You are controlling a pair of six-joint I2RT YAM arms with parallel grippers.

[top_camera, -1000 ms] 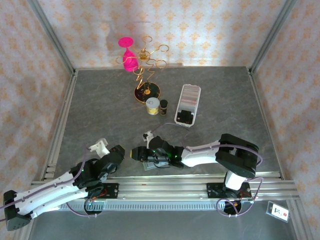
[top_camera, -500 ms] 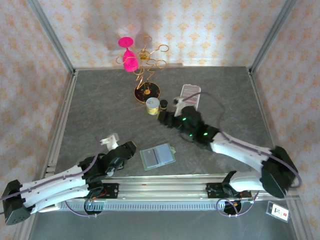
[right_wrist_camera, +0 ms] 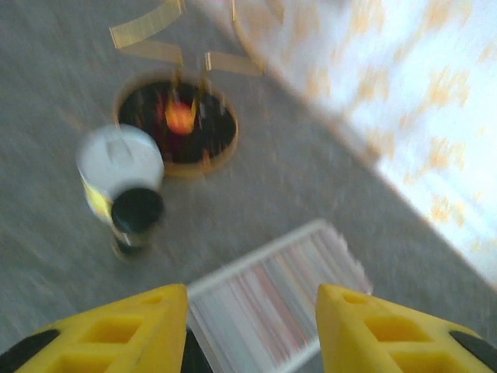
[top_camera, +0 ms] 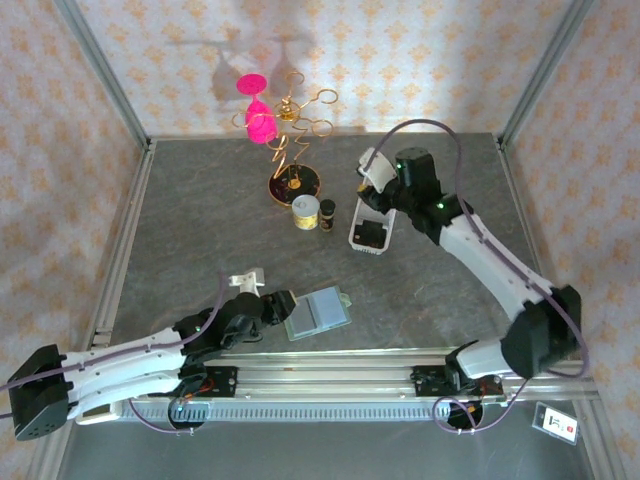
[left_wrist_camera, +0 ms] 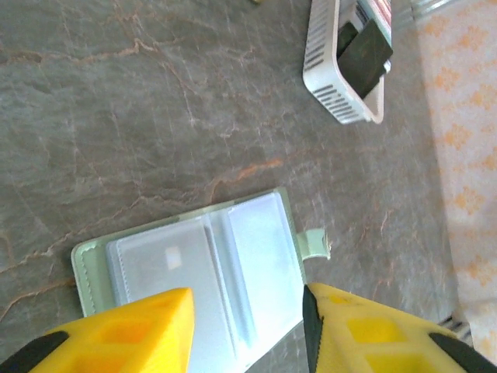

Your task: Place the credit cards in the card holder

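Looks barely started tbh: card holder point(left_wrist_camera: 194, 272) lying open, cardless, left gripper point(left_wrist_camera: 247, 299) at its edge, credit cards point(right_wrist_camera: 295, 272) packed in the white tray point(left_wrist_camera: 322, 66) well beyond it below the right gripper point(right_wrist_camera: 252, 294), both jaws apart, empty.

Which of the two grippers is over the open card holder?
The left gripper: its yellow fingers frame the open sage-green card holder. The right gripper is far off, above the white tray holding the credit cards.

Right gripper point(right_wrist_camera: 248, 299) swung from card holder point(left_wrist_camera: 194, 256) to credit cards point(right_wrist_camera: 283, 272) (left gripper point(left_wrist_camera: 247, 299) advanced).
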